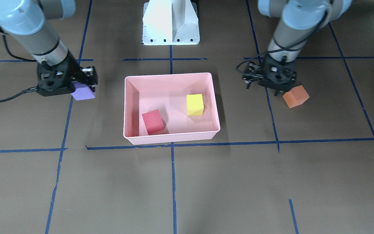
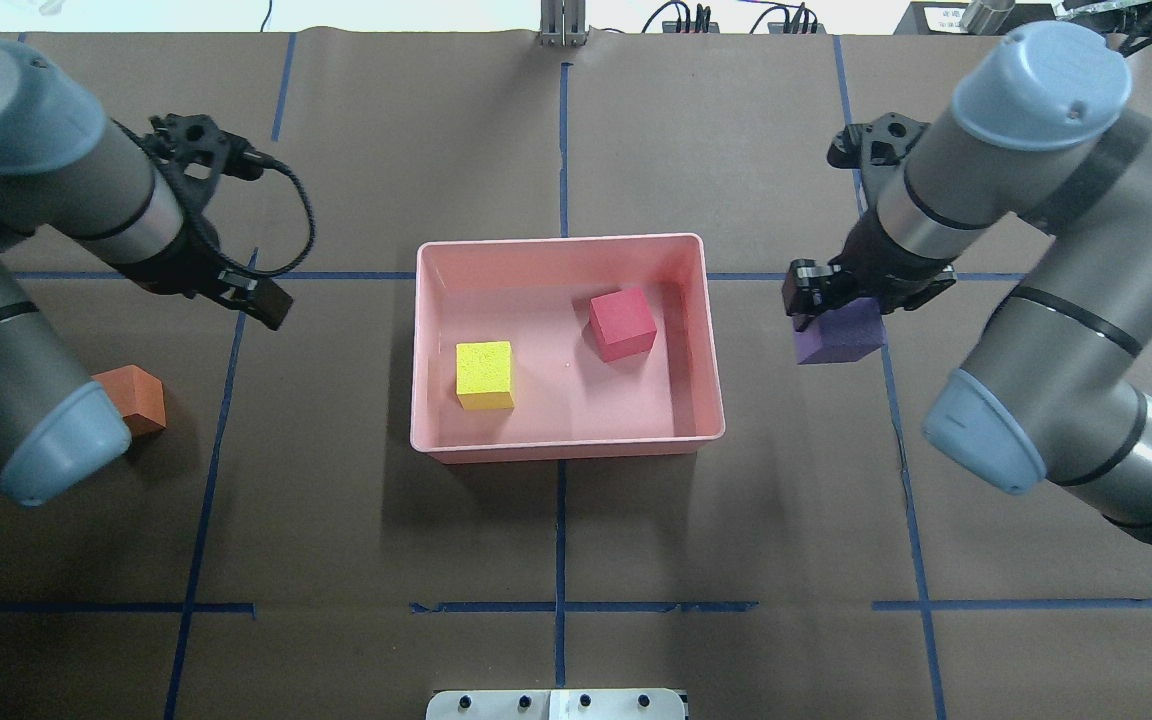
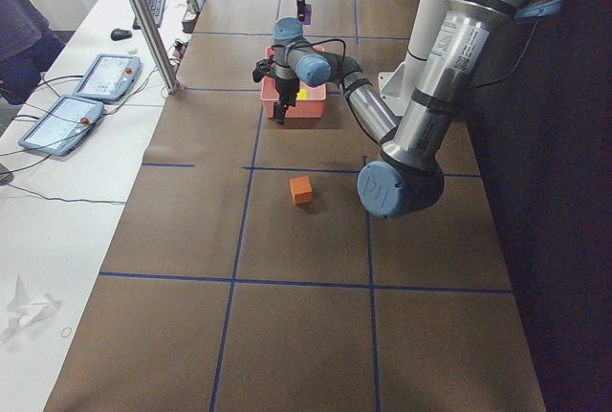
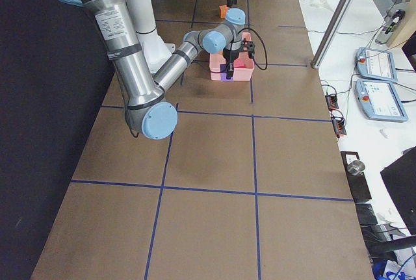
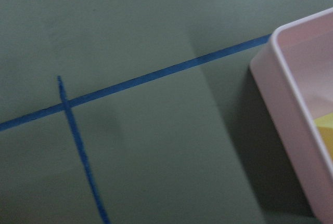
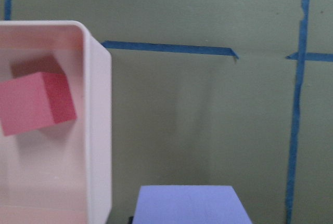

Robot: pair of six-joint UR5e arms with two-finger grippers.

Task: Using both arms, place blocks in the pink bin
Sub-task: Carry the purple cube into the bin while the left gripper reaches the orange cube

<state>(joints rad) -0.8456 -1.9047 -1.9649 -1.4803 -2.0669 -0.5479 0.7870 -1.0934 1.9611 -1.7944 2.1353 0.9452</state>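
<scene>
The pink bin (image 2: 566, 241) sits mid-table and holds the red-pink block (image 2: 622, 323) and the yellow-green block (image 2: 485, 374). My right gripper (image 2: 829, 305) is shut on the purple block (image 2: 841, 337), just outside the bin's right wall; the block also shows in the front view (image 1: 83, 92) and at the bottom of the right wrist view (image 6: 190, 206). My left gripper (image 2: 236, 292) is open and empty, left of the bin. The orange block (image 2: 141, 398) lies on the table near my left gripper (image 1: 273, 87), partly hidden by the left arm overhead.
The white pedestal base (image 1: 170, 22) stands behind the bin on the robot's side. Blue tape lines (image 2: 561, 470) grid the brown table. A side bench with tablets (image 3: 86, 97) runs along the operators' edge.
</scene>
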